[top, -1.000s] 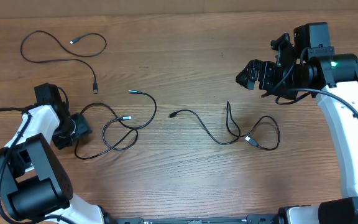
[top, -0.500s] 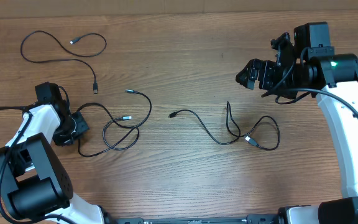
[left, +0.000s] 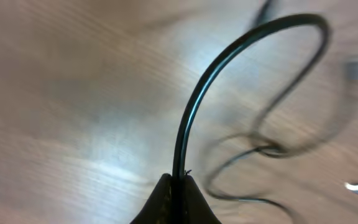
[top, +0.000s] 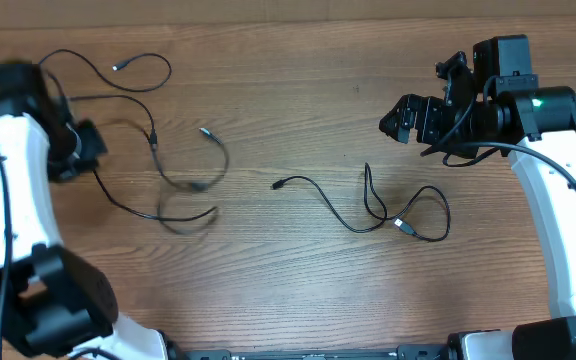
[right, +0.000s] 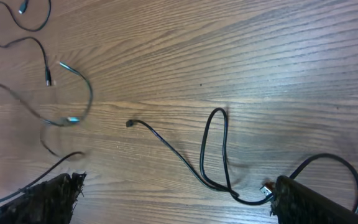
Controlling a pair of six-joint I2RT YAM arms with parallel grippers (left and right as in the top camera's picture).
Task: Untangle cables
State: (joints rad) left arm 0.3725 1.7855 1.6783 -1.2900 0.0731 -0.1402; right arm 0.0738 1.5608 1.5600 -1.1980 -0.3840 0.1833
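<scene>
Three cables, thin and black, lie on the wooden table. My left gripper [top: 81, 157] at the far left is shut on one cable [top: 114, 198], which trails right in blurred loops to silver-tipped plugs [top: 205, 131]. In the left wrist view this cable [left: 194, 106] arches up out of the closed gripper [left: 179, 184]. A second cable [top: 118, 67] curls at the back left. The third cable [top: 323, 205] snakes across the middle right, with a plug [top: 400, 225]. My right gripper [top: 423, 97] hovers open above it, holding nothing. In its wrist view the third cable [right: 166, 146] lies between the spread fingers of the right gripper [right: 182, 205].
Thick black wires run along both white arms [top: 553, 215]. The left arm's base [top: 53, 310] fills the front left corner. The table's back edge [top: 288, 20] runs along the top of the overhead view.
My left gripper shut on the cable, then swung up and toward the back left, dragging the cable's loops leftward. The right arm and the other two cables have not moved.
</scene>
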